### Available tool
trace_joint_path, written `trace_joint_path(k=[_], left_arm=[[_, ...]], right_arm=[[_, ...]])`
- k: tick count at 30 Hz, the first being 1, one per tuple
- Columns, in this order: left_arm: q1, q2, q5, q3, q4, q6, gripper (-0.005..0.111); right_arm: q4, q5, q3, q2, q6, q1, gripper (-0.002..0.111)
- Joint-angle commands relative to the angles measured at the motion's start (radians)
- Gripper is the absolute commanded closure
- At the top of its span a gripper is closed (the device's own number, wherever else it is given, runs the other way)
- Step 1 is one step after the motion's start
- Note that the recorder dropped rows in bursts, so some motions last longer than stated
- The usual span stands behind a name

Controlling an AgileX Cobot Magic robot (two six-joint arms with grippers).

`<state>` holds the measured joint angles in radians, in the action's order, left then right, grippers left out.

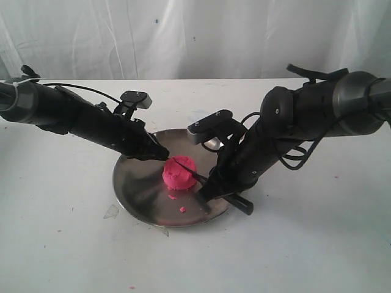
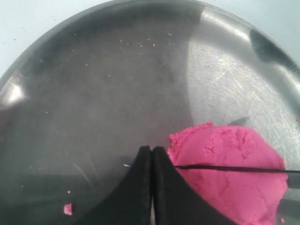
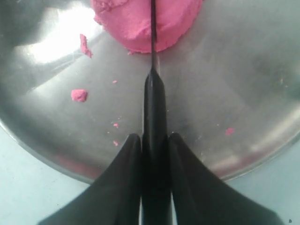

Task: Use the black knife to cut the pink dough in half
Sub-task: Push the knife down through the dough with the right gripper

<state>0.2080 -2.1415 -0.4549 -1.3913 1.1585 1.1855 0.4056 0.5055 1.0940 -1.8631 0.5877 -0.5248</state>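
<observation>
— Where's the pink dough (image 1: 179, 173)?

— Sitting as one rounded lump on the steel plate (image 1: 137, 186), a little toward 3 o'clock of the plate's middle in the exterior view. Still whole, no split visible.

— And the black knife (image 3: 153, 108)?

— Clamped by its handle between the fingers of the right gripper (image 3: 153, 140). Blade lying edge-down across the top of the lump, tip reaching toward 10 o'clock in the exterior view; thin dark line over the pink in both wrist views.

— Left gripper (image 2: 152, 152)?

— Fingers pressed together, nothing between them. Tips just beside the lump's edge, at its 10 o'clock in the exterior view; touching or not, cannot tell.

— Anything else on the plate?

— Small pink crumbs (image 3: 78, 95) scattered toward 6 o'clock of the lump.
</observation>
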Motion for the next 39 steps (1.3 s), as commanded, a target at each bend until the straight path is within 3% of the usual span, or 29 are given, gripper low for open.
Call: trace_joint_path(k=[1, 39], left_arm=[[0.003, -0.010, -0.035, 0.006, 0.007, 0.002, 0.107], [0.003, -0.010, -0.035, 0.006, 0.007, 0.002, 0.107]], right_arm=[[0.002, 0.006, 0.001, -0.030, 0.021, -0.003, 0.108], [0.002, 0.004, 0.002, -0.052, 0.019, -0.003, 0.108]])
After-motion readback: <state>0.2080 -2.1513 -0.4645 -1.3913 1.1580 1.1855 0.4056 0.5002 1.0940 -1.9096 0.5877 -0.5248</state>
